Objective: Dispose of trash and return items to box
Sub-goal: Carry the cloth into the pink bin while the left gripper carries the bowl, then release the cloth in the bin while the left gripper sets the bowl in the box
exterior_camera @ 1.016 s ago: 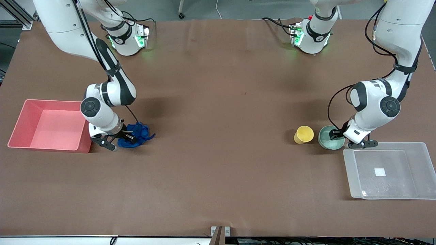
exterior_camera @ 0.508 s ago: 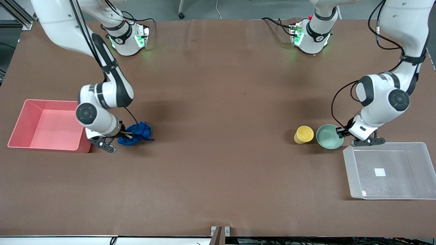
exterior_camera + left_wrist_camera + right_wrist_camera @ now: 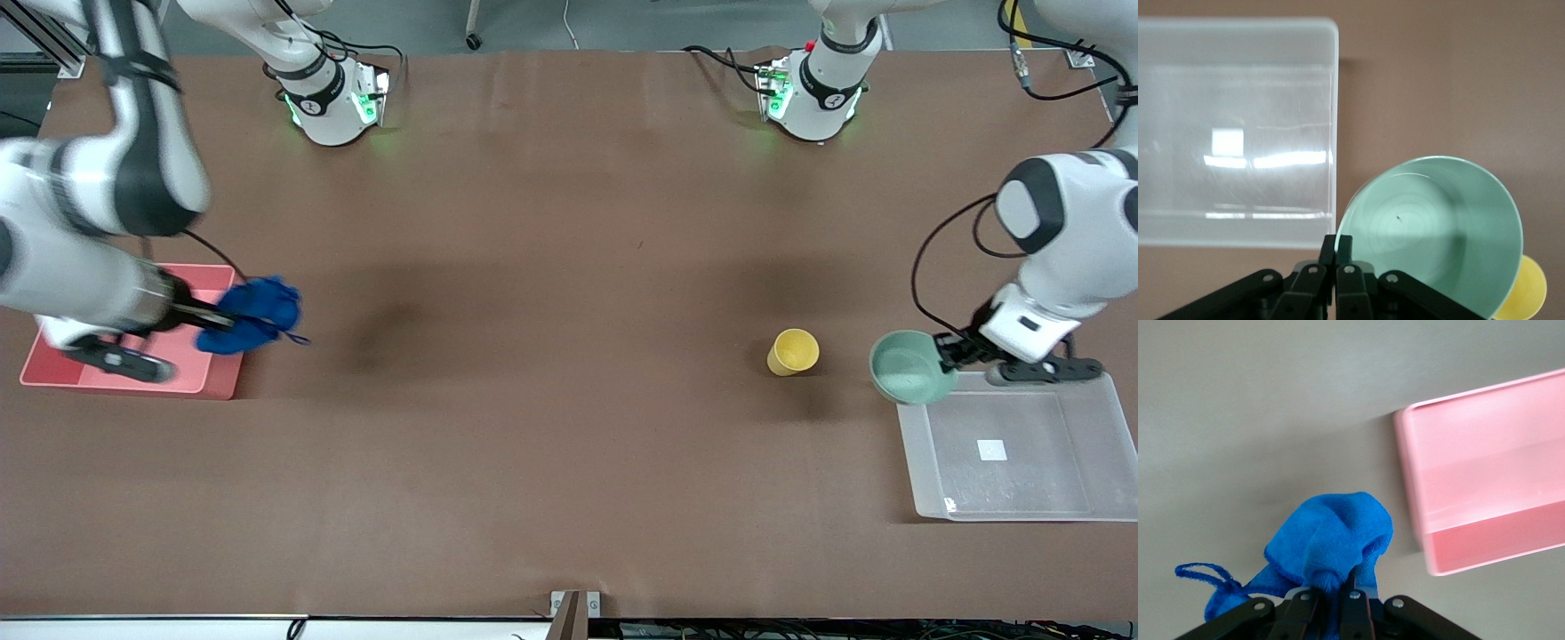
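The right gripper (image 3: 206, 317), at the front view's left edge, is clamped on the blue wad (image 3: 253, 313), held up over the pink bin's (image 3: 129, 382) rim. At lower right, the left gripper (image 3: 949, 351) pinches the mint-green bowl's (image 3: 909, 366) rim, holding it tilted over the clear box's (image 3: 1009, 511) corner. The yellow cup (image 3: 793, 352) stands on the table (image 3: 551, 267), just beside the bowl.

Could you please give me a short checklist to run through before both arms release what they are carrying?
1. Right gripper jaws shut on the blue wad: ok.
2. Wad over the pink bin: not ok, it hangs at the bin's edge.
3. Left gripper jaws shut on the green bowl rim: ok.
4. Bowl over the clear box: not ok, only at its corner.
5. Yellow cup standing clear of the bowl: ok.
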Controlling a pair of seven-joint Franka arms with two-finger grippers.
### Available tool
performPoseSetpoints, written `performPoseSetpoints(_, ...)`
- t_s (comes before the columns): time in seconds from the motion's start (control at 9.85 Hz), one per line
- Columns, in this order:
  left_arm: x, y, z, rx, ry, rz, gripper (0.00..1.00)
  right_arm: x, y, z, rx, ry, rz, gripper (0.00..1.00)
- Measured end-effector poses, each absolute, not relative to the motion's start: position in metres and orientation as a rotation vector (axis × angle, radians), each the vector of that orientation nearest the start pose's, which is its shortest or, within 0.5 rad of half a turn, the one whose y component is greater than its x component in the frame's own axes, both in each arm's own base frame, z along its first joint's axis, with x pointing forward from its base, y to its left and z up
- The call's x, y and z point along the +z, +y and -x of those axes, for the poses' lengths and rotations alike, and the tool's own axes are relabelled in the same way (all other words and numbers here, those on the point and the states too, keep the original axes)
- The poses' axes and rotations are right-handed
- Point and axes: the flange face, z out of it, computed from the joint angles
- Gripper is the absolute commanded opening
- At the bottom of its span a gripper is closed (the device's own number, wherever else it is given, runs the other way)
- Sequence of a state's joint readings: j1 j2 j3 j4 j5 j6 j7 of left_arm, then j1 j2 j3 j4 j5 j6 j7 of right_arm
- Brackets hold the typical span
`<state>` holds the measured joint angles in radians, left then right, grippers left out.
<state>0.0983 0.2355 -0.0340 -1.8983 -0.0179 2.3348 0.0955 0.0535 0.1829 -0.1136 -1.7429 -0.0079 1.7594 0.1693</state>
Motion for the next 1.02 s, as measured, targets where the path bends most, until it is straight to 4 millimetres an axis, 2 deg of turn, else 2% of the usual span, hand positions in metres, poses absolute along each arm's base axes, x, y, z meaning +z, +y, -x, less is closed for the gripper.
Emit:
performPoseSetpoints(0.1, 0.41, 0.047, -0.653, -0.334, 0.082, 3.125, 0.0, 0.454, -0.083, -0.588, 0.265, 0.259, 3.148, 0.01)
performPoseSetpoints(0.2, 0.409, 0.057, -0.677, -0.317, 0.13, 3.121, 0.0, 0.445, -0.135, -0.58, 0.246, 0.174, 3.151, 0.01)
performPoseSetpoints(0.3, 0.398, 0.076, -0.699, -0.289, 0.17, 3.117, 0.0, 0.427, -0.178, -0.571, 0.196, 0.103, 3.167, 0.01)
performPoseSetpoints(0.41, 0.376, 0.098, -0.716, -0.27, 0.209, 3.112, 0.0, 0.398, -0.212, -0.56, 0.13, 0.044, 3.186, 0.01)
performPoseSetpoints(0.51, 0.353, 0.122, -0.729, -0.258, 0.229, 3.109, 0.0, 0.362, -0.234, -0.547, 0.073, 0.003, 3.204, 0.01)
performPoseSetpoints(0.61, 0.332, 0.14, -0.736, -0.245, 0.222, 3.109, 0.0, 0.326, -0.247, -0.536, 0.049, -0.012, 3.217, 0.02)
performPoseSetpoints(0.71, 0.313, 0.152, -0.741, -0.236, 0.204, 3.105, 0.0, 0.291, -0.255, -0.531, 0.038, -0.034, 3.23, 0.09)
performPoseSetpoints(0.81, 0.295, 0.165, -0.743, -0.231, 0.183, 3.09, 0.01, 0.26, -0.261, -0.529, 0.029, -0.06, 3.242, 0.79)
performPoseSetpoints(0.91, 0.279, 0.177, -0.742, -0.22, 0.168, 3.08, 0.03, 0.238, -0.265, -0.528, 0.038, -0.068, 3.247, 1.0)
performPoseSetpoints(1.02, 0.267, 0.185, -0.739, -0.2, 0.154, 3.081, 0.07, 0.228, -0.265, -0.528, 0.048, -0.072, 3.246, 1.0)
